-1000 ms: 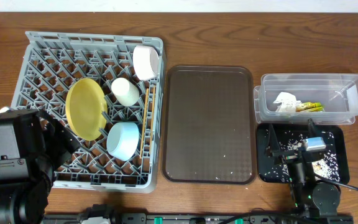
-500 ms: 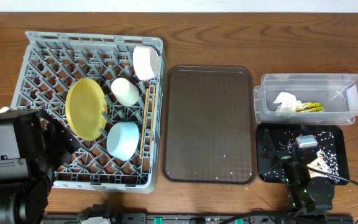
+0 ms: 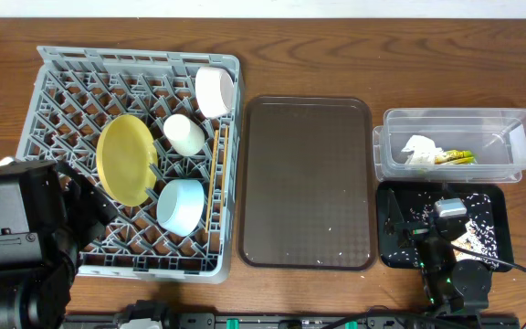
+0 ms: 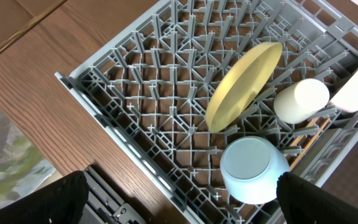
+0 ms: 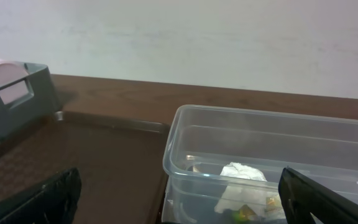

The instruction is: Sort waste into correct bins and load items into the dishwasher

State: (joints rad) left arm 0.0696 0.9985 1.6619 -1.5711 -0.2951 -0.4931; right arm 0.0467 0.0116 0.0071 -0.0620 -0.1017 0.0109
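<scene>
The grey dishwasher rack [image 3: 47, 91] holds an upright yellow plate [image 3: 126, 160], a cream bowl [image 3: 185, 134], a light blue bowl [image 3: 181, 203] turned upside down, and a white cup [image 3: 214, 91] on its side. My left gripper [image 4: 179, 200] hangs open over the rack's near edge, with the blue bowl [image 4: 252, 169] just ahead of it. The clear tub [image 3: 510, 128] contains a crumpled napkin [image 3: 418, 149] and a green-and-yellow wrapper [image 3: 457, 157]. Rice crumbs [image 3: 484, 233] lie in the black tray [image 3: 499, 256]. My right gripper [image 5: 179, 202] is open and empty, facing the tub [image 5: 185, 134].
A brown serving tray [image 3: 306, 181] with a few crumbs lies between the rack and the bins. Wooden chopsticks [image 3: 215, 178] rest along the rack's right side. The right arm [image 3: 450, 270] sits over the black tray, and the left arm [image 3: 21, 228] is at the rack's near left corner.
The right wrist lowered slightly over the black tray, then held still. The left arm and all objects stayed put.
</scene>
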